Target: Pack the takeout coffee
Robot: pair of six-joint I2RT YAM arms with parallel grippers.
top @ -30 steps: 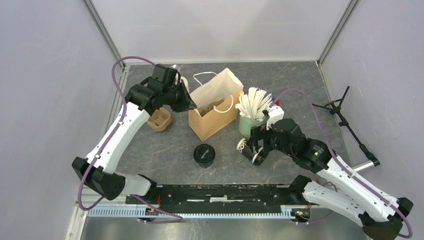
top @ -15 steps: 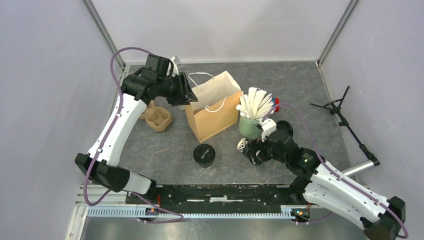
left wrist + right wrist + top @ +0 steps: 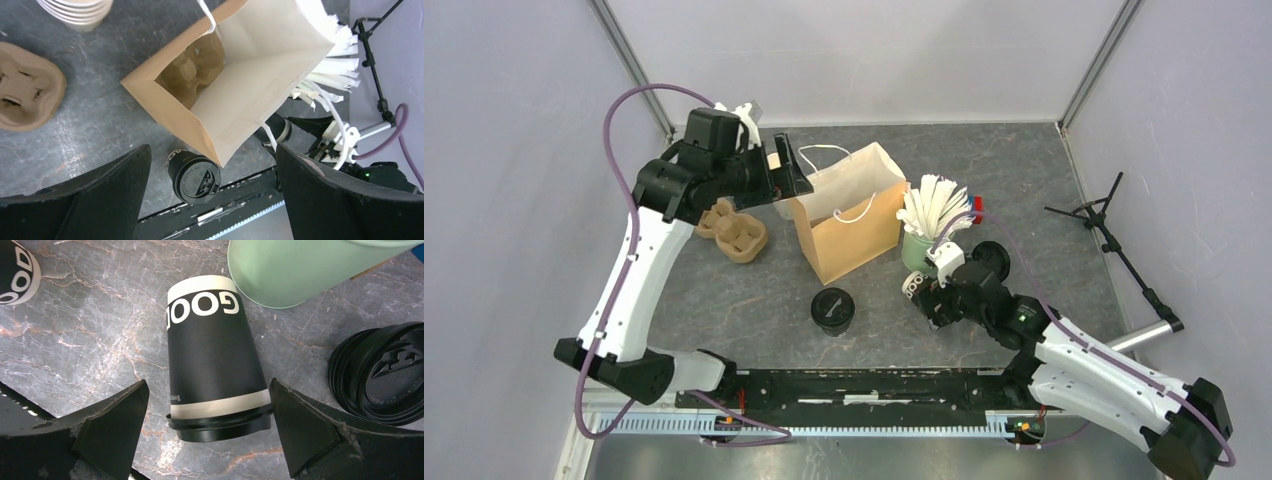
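One takeout coffee cup (image 3: pixel 832 311), black with cream bands and a black lid, stands upright in front of the brown paper bag (image 3: pixel 849 228). A second lidded cup (image 3: pixel 215 365) lies on its side by the green cup, lid toward the camera. My right gripper (image 3: pixel 210 435) is open, its fingers on either side of that cup's lid end without touching it. High over the bag's left edge, my left gripper (image 3: pixel 789 180) is open and holds nothing. In the left wrist view the bag (image 3: pixel 250 85) gapes open with a brown cup carrier (image 3: pixel 192 70) inside; the upright cup (image 3: pixel 195 176) shows below it.
A green cup of white sticks (image 3: pixel 924 245) stands right of the bag, with a stack of black lids (image 3: pixel 385 375) beside it. Another brown carrier (image 3: pixel 736 230) lies left of the bag, near a stack of lidless cups (image 3: pixel 75 10). A small stand (image 3: pixel 1104 215) sits far right.
My left gripper has opened and pulled up and left away from the bag's mouth. The bag shifted slightly left. My right gripper stayed open and edged closer over the lying cup.
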